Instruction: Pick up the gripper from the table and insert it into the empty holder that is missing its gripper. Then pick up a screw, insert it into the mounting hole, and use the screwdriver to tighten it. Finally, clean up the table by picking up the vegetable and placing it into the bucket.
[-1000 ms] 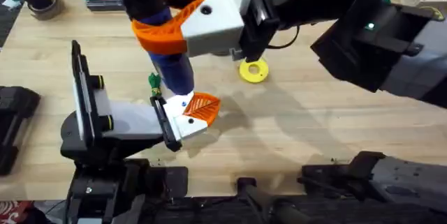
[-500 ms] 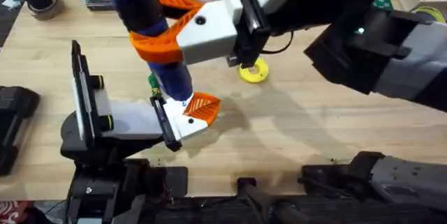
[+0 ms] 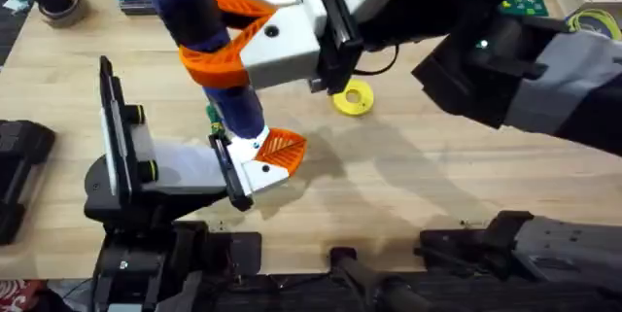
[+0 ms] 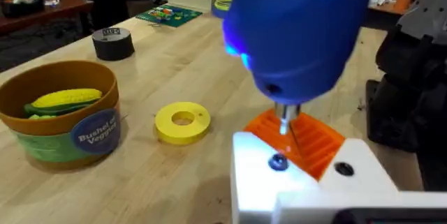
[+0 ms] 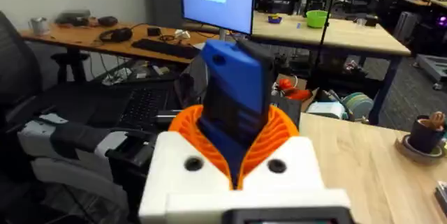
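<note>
My right gripper (image 3: 228, 45) reaches in from the upper right and is shut on the blue screwdriver (image 3: 209, 35), which stands nearly upright. Its silver bit (image 4: 286, 121) hangs just above a dark screw (image 4: 278, 162) in the white holder (image 4: 307, 182). The orange ribbed gripper (image 3: 282, 147) sits in that holder, which belongs to my left gripper (image 3: 243, 171) lying low on the table (image 3: 418, 186). From the right wrist, the screwdriver (image 5: 237, 91) rises between orange pads (image 5: 279, 130). The bucket (image 4: 63, 123) holds a yellow corn vegetable (image 4: 66, 100).
A round yellow disc (image 3: 352, 98) lies right of the holder, and the bucket stands beside that disc (image 4: 181, 121). A black tape roll (image 4: 112, 42) and a green circuit board (image 4: 167, 15) lie farther off. A dark cup (image 3: 53, 1) stands at the far left corner.
The right arm has drifted a little to the left with the screwdriver, whose upper end now leans further left. The holder and orange gripper have stayed put.
</note>
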